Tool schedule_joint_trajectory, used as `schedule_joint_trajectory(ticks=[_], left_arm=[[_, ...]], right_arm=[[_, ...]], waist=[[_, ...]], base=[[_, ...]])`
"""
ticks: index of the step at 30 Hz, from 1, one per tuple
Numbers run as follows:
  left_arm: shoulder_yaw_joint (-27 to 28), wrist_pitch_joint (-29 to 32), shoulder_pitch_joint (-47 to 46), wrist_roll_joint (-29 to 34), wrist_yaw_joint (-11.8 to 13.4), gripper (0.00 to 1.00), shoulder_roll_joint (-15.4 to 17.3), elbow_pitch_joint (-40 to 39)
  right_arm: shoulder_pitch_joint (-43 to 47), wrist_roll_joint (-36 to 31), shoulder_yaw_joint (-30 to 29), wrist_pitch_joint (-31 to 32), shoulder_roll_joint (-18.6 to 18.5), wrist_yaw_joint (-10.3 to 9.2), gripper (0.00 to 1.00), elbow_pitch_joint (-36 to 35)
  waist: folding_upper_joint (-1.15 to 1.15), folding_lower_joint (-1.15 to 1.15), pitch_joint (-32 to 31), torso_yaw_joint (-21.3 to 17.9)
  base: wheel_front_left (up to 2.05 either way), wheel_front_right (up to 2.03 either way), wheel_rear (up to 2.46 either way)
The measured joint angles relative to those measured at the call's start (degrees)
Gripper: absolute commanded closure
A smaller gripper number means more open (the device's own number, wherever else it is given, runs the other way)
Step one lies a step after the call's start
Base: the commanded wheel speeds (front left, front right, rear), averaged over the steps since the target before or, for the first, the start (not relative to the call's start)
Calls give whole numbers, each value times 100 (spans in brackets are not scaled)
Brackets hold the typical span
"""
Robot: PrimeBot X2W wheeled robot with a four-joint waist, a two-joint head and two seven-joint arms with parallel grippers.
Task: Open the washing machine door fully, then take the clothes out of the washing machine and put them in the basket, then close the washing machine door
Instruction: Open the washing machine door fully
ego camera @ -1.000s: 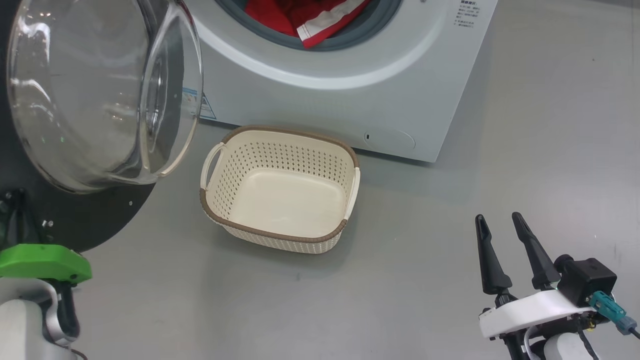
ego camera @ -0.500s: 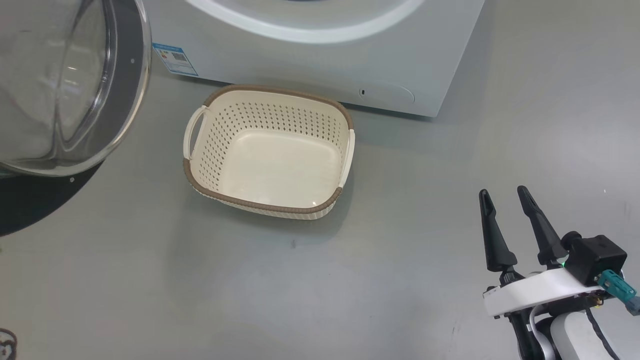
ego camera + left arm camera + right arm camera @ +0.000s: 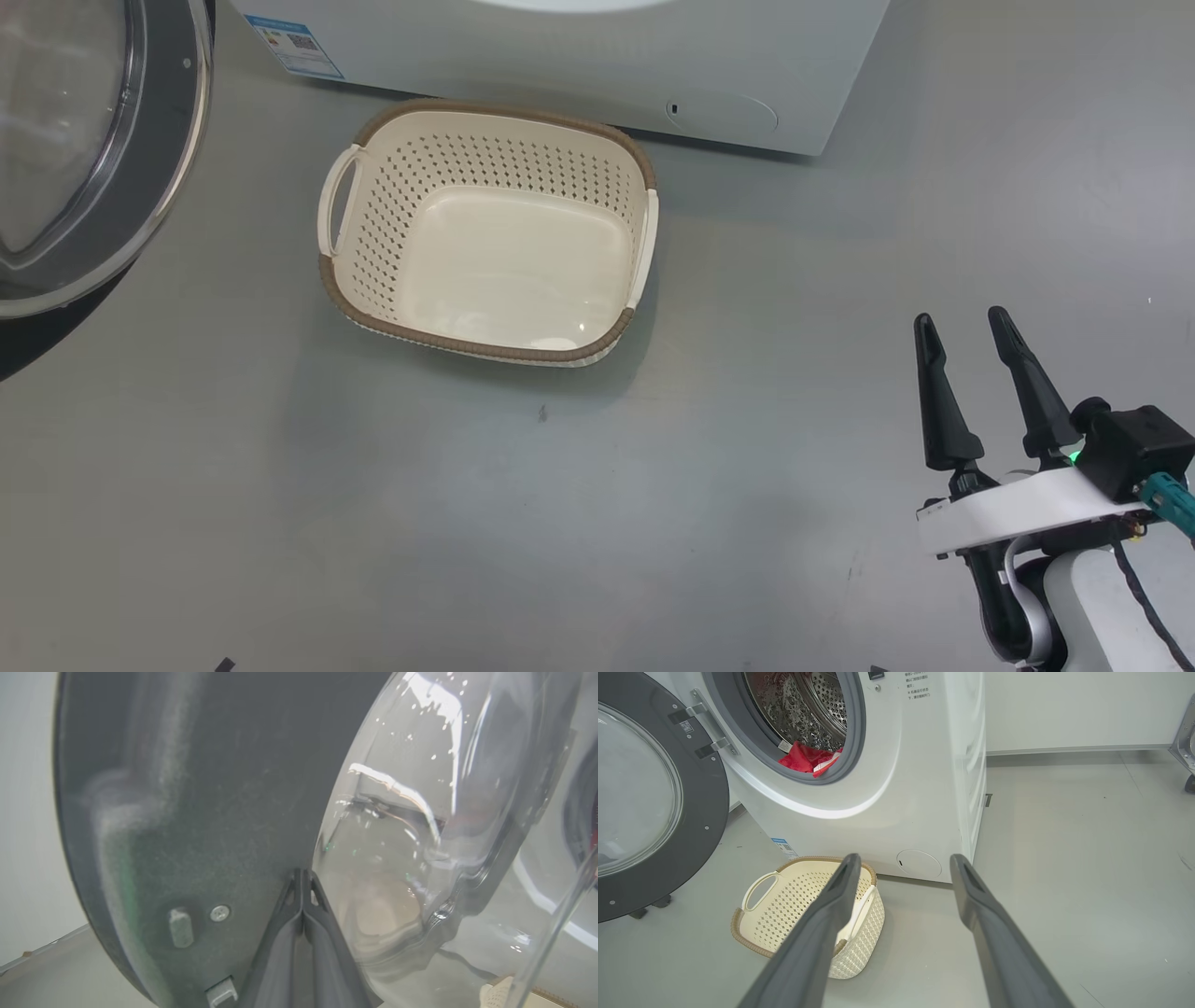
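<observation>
1. Red clothes (image 3: pixel 805 759) lie in the washing machine (image 3: pixel 924 788) drum, eleven o'clock from the right hand (image 3: pixel 904 859), which is spread wide and empty.
2. Basket (image 3: pixel 784 914): ten o'clock.
3. Left hand (image 3: pixel 303 873), pinched shut, points at the washing machine door (image 3: pixel 210 788).

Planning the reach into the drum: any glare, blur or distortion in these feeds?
Left wrist view: the glass bowl of the washing machine door glints and warps whatever lies behind it. Head view: sharp, small glint inside the basket. Right wrist view: evenly lit, the clothes plain in the drum.
</observation>
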Motion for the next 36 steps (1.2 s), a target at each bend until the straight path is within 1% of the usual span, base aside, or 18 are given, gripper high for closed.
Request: schedule_joint_trajectory(ticks=[5, 7, 13, 16, 27, 31, 36], left_arm=[[-38, -4, -79, 1, -30, 100, 2, 162], [-121, -14, -82, 12, -77, 100, -13, 231], [-427, -101, -81, 80, -189, 100, -323, 344], [-582, -156, -77, 167, -285, 100, -417, 400], [-1044, -264, 173, 500, -532, 100, -723, 446], [-1169, -285, 363, 530, -598, 100, -849, 390], [-1422, -309, 631, 739, -708, 100, -1014, 245]], right_arm=[[-75, -1, 1, 5, -30, 0, 0, 22], [-77, -1, -3, 4, -33, 0, 0, 82], [-92, 1, 8, -3, 10, 19, 0, 221], [-93, 13, 15, -14, 65, 53, 0, 315], [-88, 76, -15, -141, 219, 107, 0, 673], [-61, 143, -153, -164, 248, 104, 0, 749], [20, 185, -285, -208, 269, 100, 0, 778]], waist=[[0, 0, 38, 10], [0, 0, 17, 15], [0, 0, -142, 36], [0, 0, -258, 45], [0, 0, -905, 40], [0, 0, -1199, 7], [0, 0, -1563, -70]], base=[[0, 0, 0], [0, 0, 0], [0, 0, 0], [0, 0, 0], [0, 0, 0], [0, 0, 0], [0, 0, 0]])
